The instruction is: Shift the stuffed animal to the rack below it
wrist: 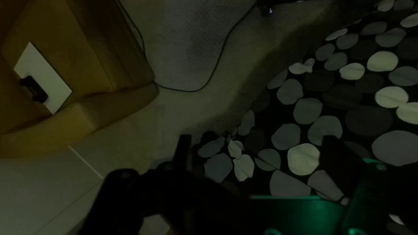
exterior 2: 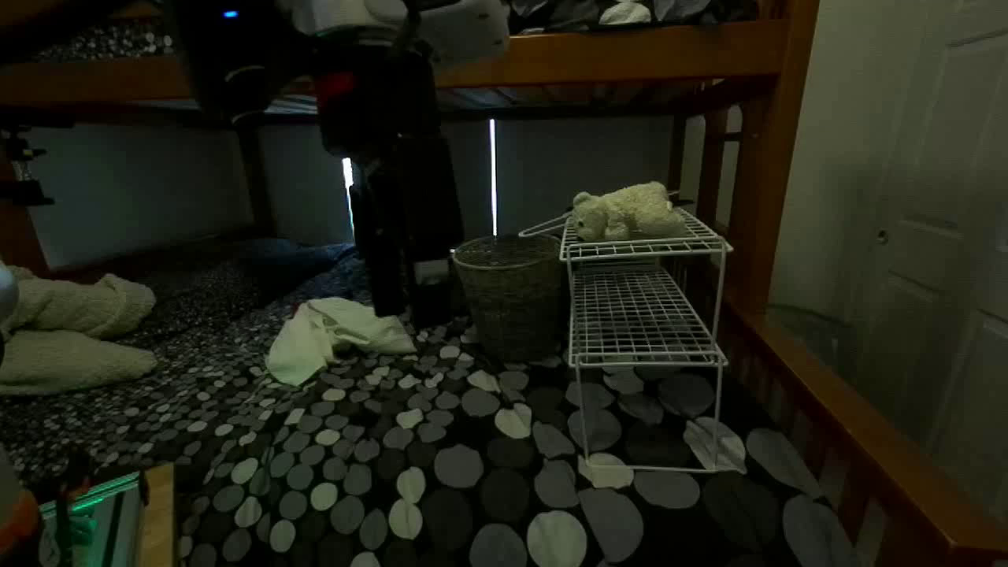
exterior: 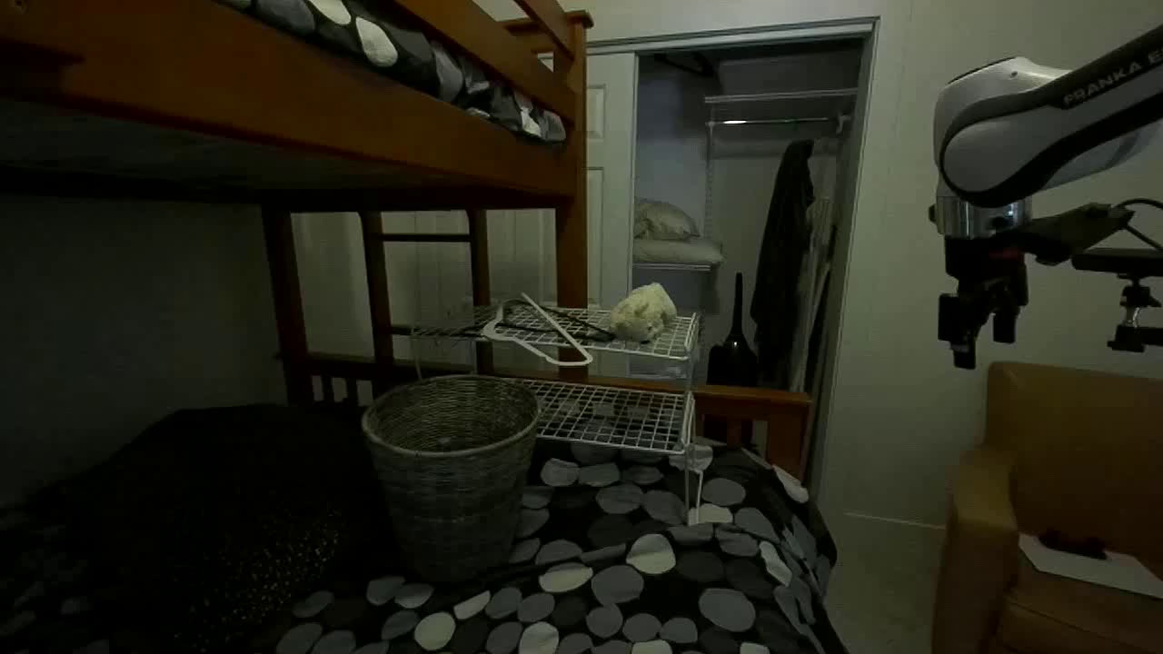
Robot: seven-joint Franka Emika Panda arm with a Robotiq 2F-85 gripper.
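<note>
I could see the stuffed bear (exterior 2: pixel 630 211) lying on the top shelf of the white wire rack (exterior 2: pixel 646 253), right of centre in both exterior views. A white hanger (exterior: pixel 556 329) lay on that shelf too, left of the bear in an exterior view. The lower shelf (exterior 2: pixel 646 364) sat directly beneath. A woven basket (exterior: pixel 454 509) stood on the spotted bedspread (exterior 2: pixel 504 496), near the rack and left of it in both exterior views; a crumpled pale cloth (exterior 2: pixel 339 339) lay farther left in an exterior view. The gripper (exterior: pixel 983 343) hung at the right of the frame in an exterior view, well apart from the bear. Its fingers (wrist: pixel 183 151) were parted wide at the bottom of the wrist view, with bedspread showing between them. A tan armchair (wrist: pixel 72 42) stood upper left there.
</note>
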